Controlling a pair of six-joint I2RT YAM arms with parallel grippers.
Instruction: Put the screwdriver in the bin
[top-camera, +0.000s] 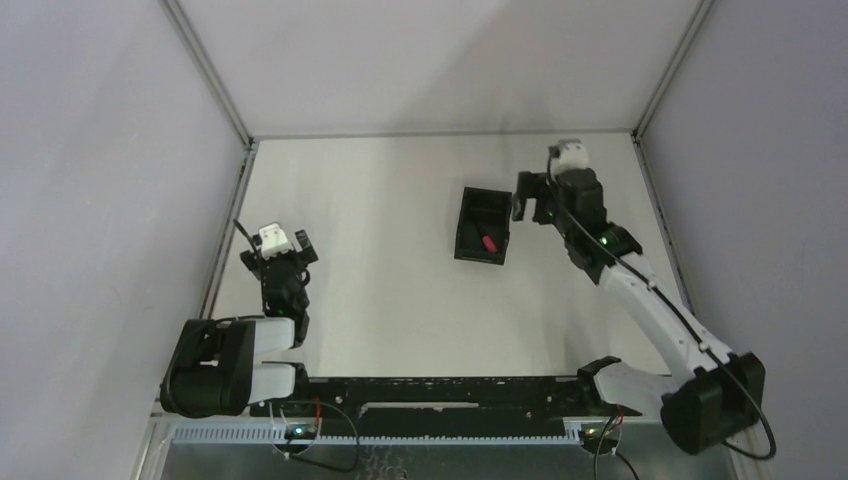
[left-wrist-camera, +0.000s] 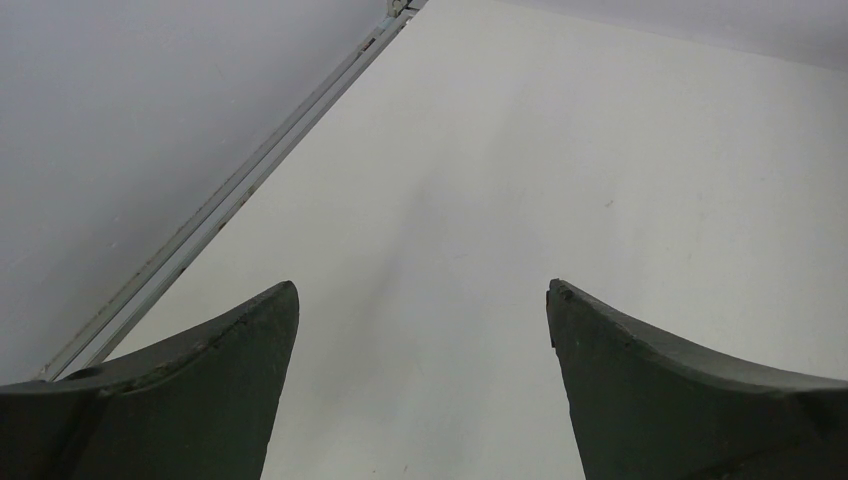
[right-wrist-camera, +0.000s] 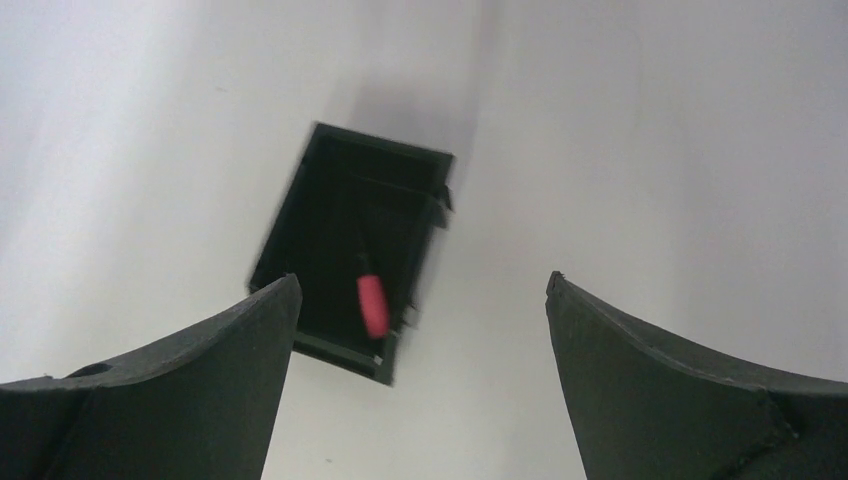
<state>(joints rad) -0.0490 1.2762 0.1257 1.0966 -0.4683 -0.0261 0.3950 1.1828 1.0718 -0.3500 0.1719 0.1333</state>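
The black bin (top-camera: 482, 226) stands on the white table right of centre. The screwdriver (top-camera: 489, 243) lies inside it, its red handle toward the near end. In the right wrist view the bin (right-wrist-camera: 330, 200) sits below and to the left, with the screwdriver (right-wrist-camera: 372, 304) in it, the shaft dark against the bin floor. My right gripper (top-camera: 527, 208) is open and empty, raised just right of the bin; it also shows in its own wrist view (right-wrist-camera: 422, 290). My left gripper (top-camera: 288, 248) is open and empty at the left, far from the bin, and also shows in the left wrist view (left-wrist-camera: 422, 290).
Grey enclosure walls with metal frame rails (top-camera: 232, 190) bound the table on the left, back and right. A black rail (top-camera: 440, 392) runs along the near edge between the arm bases. The left wrist view shows bare white table and the left wall rail (left-wrist-camera: 210, 215).
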